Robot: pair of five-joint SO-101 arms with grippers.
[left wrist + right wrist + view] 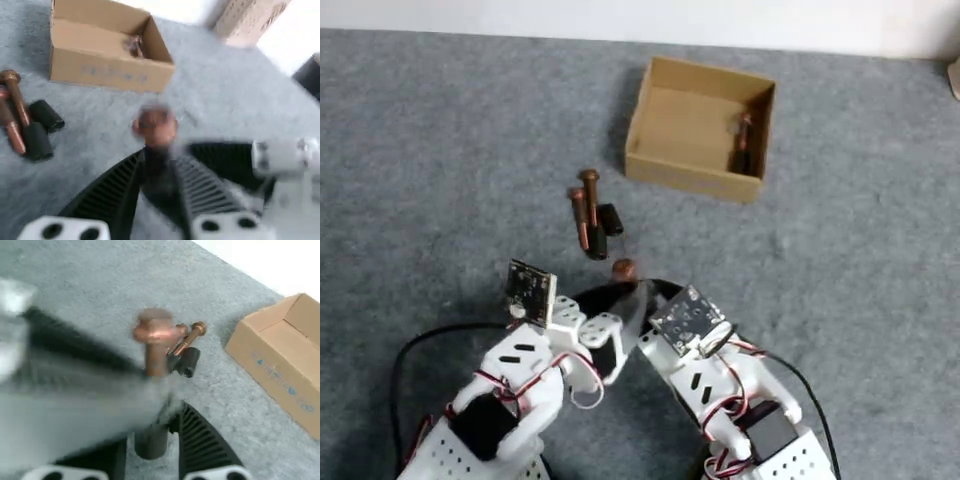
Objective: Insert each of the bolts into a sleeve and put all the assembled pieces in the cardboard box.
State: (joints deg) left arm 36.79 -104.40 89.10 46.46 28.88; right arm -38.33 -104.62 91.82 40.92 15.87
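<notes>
Copper bolt (623, 268) stands upright low in the middle of the frame, between both arms. My left gripper (159, 156) is letting go of its shaft, and my right gripper (152, 426) is clamped on the black sleeve (150, 444) below, axes in line. The cardboard box (690, 175) lies up and right, nearer the right arm. From above I get the head end-on; the right wrist view shows shaft meeting sleeve.
</notes>
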